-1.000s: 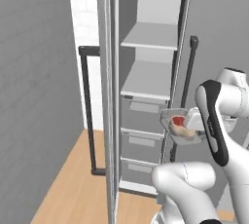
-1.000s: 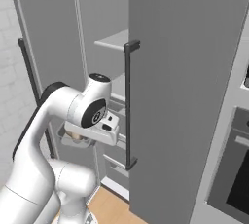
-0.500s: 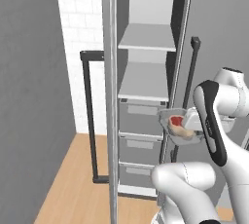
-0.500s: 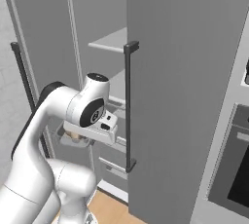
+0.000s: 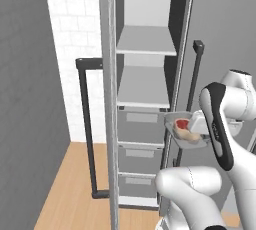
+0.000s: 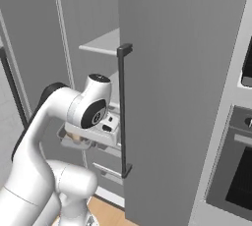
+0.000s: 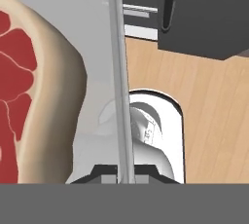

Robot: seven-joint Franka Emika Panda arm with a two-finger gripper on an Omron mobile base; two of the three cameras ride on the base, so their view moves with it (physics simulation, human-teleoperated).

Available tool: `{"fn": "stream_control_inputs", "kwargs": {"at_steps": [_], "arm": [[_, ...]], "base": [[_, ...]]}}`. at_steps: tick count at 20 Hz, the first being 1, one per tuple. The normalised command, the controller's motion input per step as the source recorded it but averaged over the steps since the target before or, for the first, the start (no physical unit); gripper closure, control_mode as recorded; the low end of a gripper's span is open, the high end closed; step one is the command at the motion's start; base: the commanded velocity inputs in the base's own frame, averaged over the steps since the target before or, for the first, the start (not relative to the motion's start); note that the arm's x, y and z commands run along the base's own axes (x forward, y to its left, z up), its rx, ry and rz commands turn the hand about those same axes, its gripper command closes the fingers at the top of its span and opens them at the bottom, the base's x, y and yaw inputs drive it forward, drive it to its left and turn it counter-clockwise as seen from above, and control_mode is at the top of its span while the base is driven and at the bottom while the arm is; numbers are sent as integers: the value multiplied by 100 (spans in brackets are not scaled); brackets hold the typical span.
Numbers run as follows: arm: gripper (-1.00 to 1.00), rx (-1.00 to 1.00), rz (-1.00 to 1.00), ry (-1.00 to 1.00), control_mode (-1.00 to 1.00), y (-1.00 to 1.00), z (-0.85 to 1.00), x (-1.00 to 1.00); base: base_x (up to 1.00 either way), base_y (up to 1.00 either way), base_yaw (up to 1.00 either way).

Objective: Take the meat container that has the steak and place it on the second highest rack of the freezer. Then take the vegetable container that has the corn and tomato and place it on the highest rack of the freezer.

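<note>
In the left base view my gripper [image 5: 199, 127] is shut on the right rim of the clear meat container [image 5: 186, 138], which holds the red, pale-edged steak [image 5: 182, 125]. The tray hangs level in front of the open freezer [image 5: 145, 124], at the height of the top drawer [image 5: 140, 123]. The second highest rack [image 5: 144, 87] lies above and left of it, the highest rack [image 5: 147, 40] higher still. The hand view has the steak [image 7: 29, 86] close up, with the container's clear wall [image 7: 118, 62] running down between my fingertips [image 7: 121, 171]. From the right base view, the gripper [image 6: 105, 128] and tray [image 6: 73, 140] sit at the end of my arm.
The open freezer door's edge [image 5: 108, 104] and its dark bar handle [image 5: 87, 124] stand left of the compartment. A second dark handle [image 5: 192, 84] on the shut neighbouring door [image 6: 182, 72] is right beside my wrist. An oven [image 6: 235, 171] is at the far right. Wooden floor [image 5: 65, 189] below.
The whole picture has slid slightly leftward as the base moved. The container stays held at the same spot relative to my arm, level, with the gripper still shut.
</note>
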Motion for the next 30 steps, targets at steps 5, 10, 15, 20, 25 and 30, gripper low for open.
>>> {"fn": "stream_control_inputs", "kwargs": {"at_steps": [5,10,15,20,25,30], "arm": [[100,0,0,0,100,0,0,0],[100,0,0,0,100,0,0,0],[100,0,0,0,100,0,0,0],[100,0,0,0,-100,13,0,9],[100,0,-3,0,-100,84,-6,52],[100,0,0,0,-100,38,0,68]], "base": [[48,11,-2],[2,0,0],[0,0,0],[0,0,0],[0,0,0],[0,0,0]]}}
